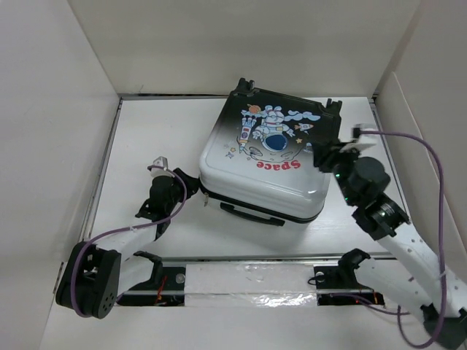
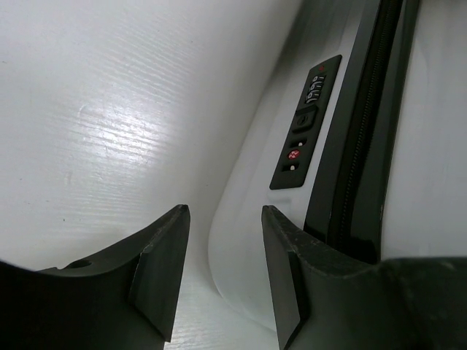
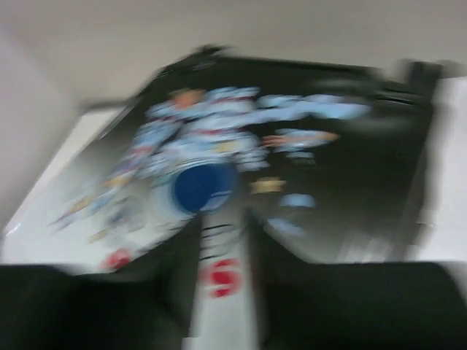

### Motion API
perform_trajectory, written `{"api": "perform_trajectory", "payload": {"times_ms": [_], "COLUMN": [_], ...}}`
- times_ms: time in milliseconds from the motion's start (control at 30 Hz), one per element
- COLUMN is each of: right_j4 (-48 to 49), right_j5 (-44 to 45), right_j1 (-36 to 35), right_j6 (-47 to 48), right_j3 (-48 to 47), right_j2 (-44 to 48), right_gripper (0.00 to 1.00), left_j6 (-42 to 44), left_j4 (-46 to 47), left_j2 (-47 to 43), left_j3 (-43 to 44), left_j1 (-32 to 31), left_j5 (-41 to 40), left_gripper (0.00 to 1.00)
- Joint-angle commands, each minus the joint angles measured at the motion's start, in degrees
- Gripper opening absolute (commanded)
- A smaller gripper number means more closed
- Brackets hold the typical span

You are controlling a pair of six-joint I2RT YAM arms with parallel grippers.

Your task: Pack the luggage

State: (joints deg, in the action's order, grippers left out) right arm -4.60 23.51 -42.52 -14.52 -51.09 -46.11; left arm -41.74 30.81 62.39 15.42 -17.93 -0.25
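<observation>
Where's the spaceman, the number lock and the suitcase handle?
spaceman [image 1: 277, 141], top view, on his blue helmet visor.
number lock [image 2: 306, 122], left wrist view, middle of its black panel.
suitcase handle [image 1: 252, 214], top view, middle of the black grip.

luggage [image 1: 266, 157] | closed, lying flat, print up (astronaut, red "space") | skewed, wheels far side

Red word "Space" [image 1: 279, 166] on lid of black-to-white hard-shell suitcase [image 1: 241, 179], just near side of astronaut cartoon [image 1: 273, 133]; reads upside down in top view. Right wrist view: only red "S" [image 3: 221, 278] legible, rest blurred. Black combo lock panel [image 2: 306, 120] on suitcase side: number dials, digits unreadable.
</observation>
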Motion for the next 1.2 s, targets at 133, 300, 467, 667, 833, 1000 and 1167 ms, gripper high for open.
{"api": "perform_trajectory", "payload": {"times_ms": [133, 300, 467, 667, 833, 1000, 1167], "right_j4": [0.37, 14.05, 19.98, 22.80, 12.09, 4.98, -1.63], "right_j5": [-30.87, -56.88, -62.97, -62.53, -63.33, -62.97, -61.83], "right_j1": [42.04, 52.98, 46.05, 36.30, 26.27, 23.63, 21.70], "right_j6": [-5.77, -10.60, -13.51, -14.04, -7.20, -5.87, -0.78], "right_j3": [5.39, 5.74, 2.58, -7.86, -28.06, -46.27, -56.04], "right_j2": [1.91, -10.12, -22.70, -37.43, -51.26, -59.88, -63.05], "right_gripper": [1.00, 1.00, 1.00, 1.00, 0.99, 1.00, 1.00], "left_j6": [0.60, 1.74, 2.89, 3.59, 2.01, 0.61, -0.45], "left_j4": [6.55, 6.46, 7.59, 9.53, 12.61, 14.80, 18.67], "left_j2": [-1.83, -1.84, 0.01, -2.18, -3.15, -1.49, 4.13], "left_j3": [4.97, 5.94, 5.68, 3.04, -1.00, -2.06, 0.31], "left_j1": [-0.61, -0.61, -1.22, -6.32, -11.15, -20.37, -28.29], "left_j5": [1.75, 1.30, 3.76, 3.32, 4.38, -2.20, -4.75], "left_gripper": [0.43, 0.46, 0.46, 0.45, 0.45, 0.45, 0.45]}}
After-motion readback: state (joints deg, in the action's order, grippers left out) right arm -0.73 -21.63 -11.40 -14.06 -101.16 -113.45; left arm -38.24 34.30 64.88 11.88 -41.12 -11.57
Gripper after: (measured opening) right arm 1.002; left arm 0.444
